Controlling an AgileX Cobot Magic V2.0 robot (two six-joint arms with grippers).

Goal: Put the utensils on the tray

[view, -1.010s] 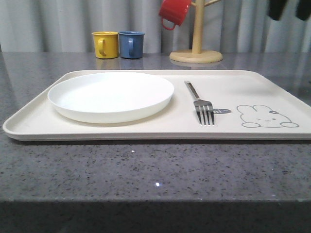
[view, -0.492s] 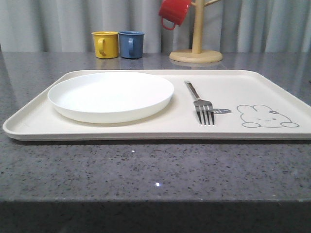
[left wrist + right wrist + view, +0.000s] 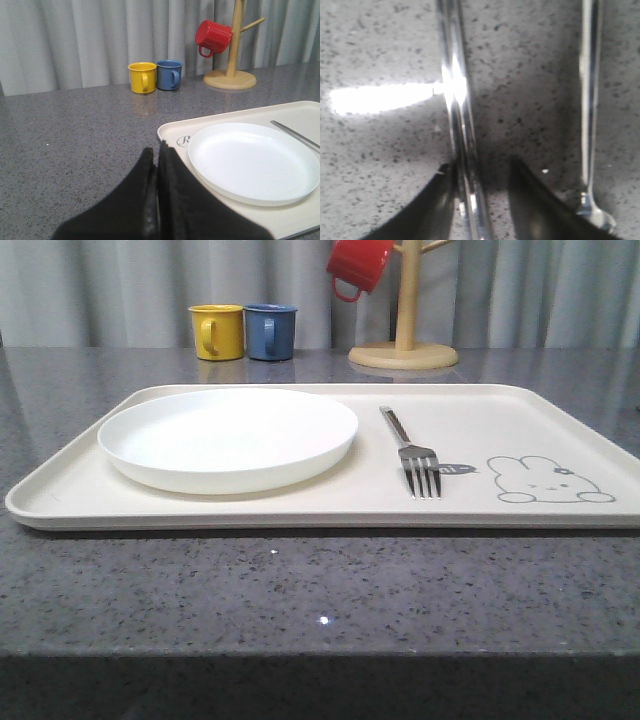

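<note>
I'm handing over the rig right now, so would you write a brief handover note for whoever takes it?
Left gripper: shut, empty, hovering by the tray's corner.
Right gripper: open, low over the countertop, fingers astride the chopsticks, not yet closed; the spoon lies alongside, untouched.
Done: plate and fork are on the tray.
Left: grasp the chopsticks and move them to the tray, then the spoon.

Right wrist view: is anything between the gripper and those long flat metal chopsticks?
Nothing visible. The right gripper is open over the grey speckled counter, its fingers straddling the long flat metal chopsticks, which lie beside one finger. The shiny metal spoon lies apart, outside the fingers.
</note>
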